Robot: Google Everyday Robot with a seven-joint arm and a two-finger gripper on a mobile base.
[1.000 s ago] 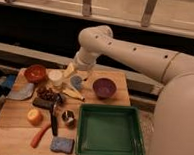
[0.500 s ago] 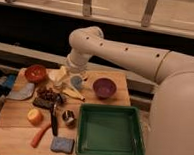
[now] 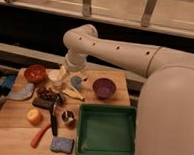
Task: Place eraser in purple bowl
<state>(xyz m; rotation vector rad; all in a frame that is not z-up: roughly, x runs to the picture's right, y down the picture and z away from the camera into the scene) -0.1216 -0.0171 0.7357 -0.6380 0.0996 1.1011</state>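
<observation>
Claw (image 3: 63, 78): pale, two-finger, spread wide, grasping nothing. It hangs over the back-left clutter of the wooden table (image 3: 16, 129), beside a small white cup (image 3: 55, 78) in the picture; contact cannot be told.

Small flat dark brown-black eraser (image 3: 42, 103): lies flat on the table, nearer the front than the claw, untouched.

Round deep-purple glossy bowl (image 3: 104, 87): stands at back right, well apart from the eraser.

Change: since a second ago the arm has shifted slightly left and the claw has stayed at about the same height; the items on the table lie as before.
</observation>
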